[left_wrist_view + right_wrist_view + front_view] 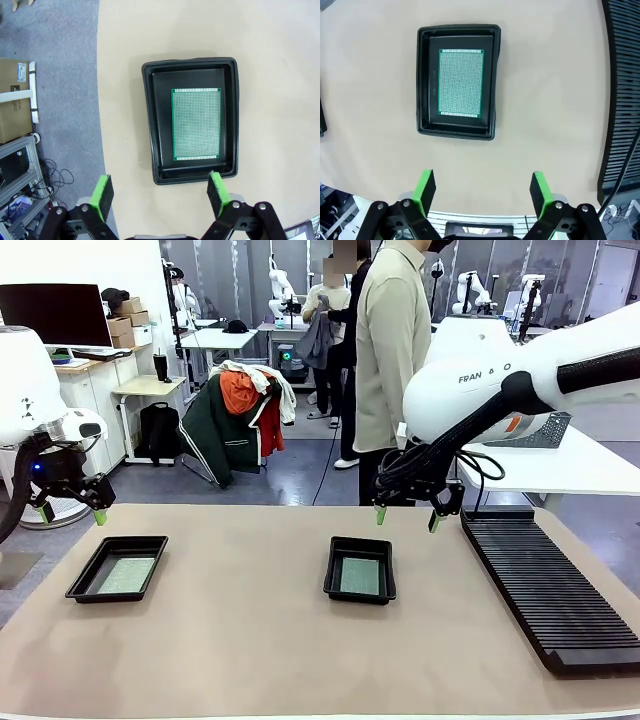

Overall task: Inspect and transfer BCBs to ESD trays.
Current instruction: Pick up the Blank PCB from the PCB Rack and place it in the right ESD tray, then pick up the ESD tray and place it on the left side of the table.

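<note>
Facing the table, 2 ESD trays (117,568) (360,569) each hold 1 BCB (125,574) (359,576), wide bare tabletop (250,640) between; "FRAN" shows on the right arm (500,380). Left wrist: left gripper (160,192) spread, empty, near the tray rim. Right wrist: right gripper (482,187) spread, empty, rack (622,75) at the edge.

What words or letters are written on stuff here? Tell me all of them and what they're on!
"FRAN", then a gap, then "O": grey letters on the right arm's white housing, the rest hidden behind the arm's black link.
Label on the cardboard box on the floor in the left wrist view: too blurred to read.
No other readable text.
</note>
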`<state>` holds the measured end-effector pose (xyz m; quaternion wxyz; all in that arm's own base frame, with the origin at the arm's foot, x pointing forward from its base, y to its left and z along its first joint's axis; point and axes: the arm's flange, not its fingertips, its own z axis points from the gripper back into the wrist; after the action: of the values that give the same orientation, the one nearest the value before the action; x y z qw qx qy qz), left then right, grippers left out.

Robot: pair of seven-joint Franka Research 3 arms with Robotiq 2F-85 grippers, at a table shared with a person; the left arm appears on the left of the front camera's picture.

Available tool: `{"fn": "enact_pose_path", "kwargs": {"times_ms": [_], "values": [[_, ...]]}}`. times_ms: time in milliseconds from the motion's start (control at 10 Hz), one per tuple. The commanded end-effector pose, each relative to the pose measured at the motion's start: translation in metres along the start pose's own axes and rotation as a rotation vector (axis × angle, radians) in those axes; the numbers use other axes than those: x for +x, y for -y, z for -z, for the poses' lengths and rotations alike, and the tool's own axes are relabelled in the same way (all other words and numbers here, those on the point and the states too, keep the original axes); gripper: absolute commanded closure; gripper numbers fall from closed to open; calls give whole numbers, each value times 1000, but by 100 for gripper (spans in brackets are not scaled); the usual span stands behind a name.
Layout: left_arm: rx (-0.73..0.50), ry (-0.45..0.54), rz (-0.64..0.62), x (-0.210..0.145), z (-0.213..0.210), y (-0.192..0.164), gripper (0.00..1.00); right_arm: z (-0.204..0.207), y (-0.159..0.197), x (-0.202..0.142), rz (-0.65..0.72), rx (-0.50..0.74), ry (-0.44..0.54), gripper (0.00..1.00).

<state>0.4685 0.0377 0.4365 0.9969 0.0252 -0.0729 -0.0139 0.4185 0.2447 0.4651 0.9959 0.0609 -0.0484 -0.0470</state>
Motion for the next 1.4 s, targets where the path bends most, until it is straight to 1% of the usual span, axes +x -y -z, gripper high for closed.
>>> {"fn": "enact_pose_path", "kwargs": {"times_ms": [0, 1300], "values": [[-2, 11, -2, -1, 1, -1, 0, 1, -2, -1, -5, 4, 4, 0], [-2, 11, -2, -1, 1, -1, 0, 0, -1, -1, -3, 0, 0, 0]]}}
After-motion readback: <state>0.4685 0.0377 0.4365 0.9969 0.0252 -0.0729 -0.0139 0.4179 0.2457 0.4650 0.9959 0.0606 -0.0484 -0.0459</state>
